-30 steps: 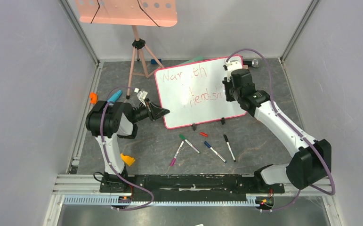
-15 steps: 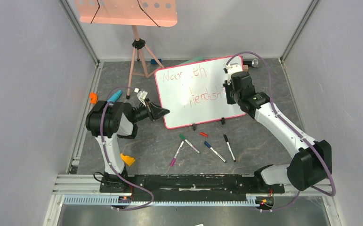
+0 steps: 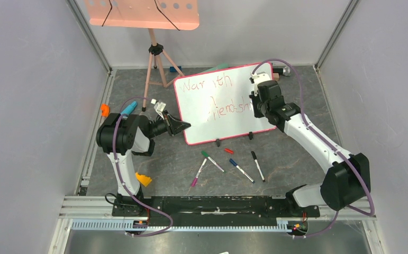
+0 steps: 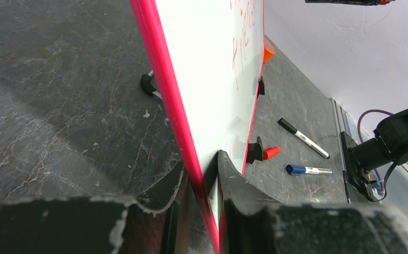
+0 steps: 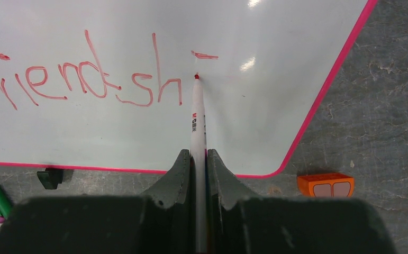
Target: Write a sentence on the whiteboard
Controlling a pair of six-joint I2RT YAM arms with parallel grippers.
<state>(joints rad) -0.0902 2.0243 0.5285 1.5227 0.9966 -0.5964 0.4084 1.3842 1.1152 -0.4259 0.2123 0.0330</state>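
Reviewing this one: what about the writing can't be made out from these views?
Top view: the right gripper hides the sentence's last letters and the marker tip.
Right wrist view: frame edges cut off the upper lines and first letter.
Left wrist view: the whiteboard is nearly edge-on; its writing is unreadable.

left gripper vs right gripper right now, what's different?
Grip: the left gripper clamps the whiteboard by its pink rim near a bottom corner; the right gripper is shut on a red marker.
Role: the left gripper seems to steady the board; the right gripper presses the marker tip onto it just after "friendsh".
Shared: both have dark fingers closed on something.
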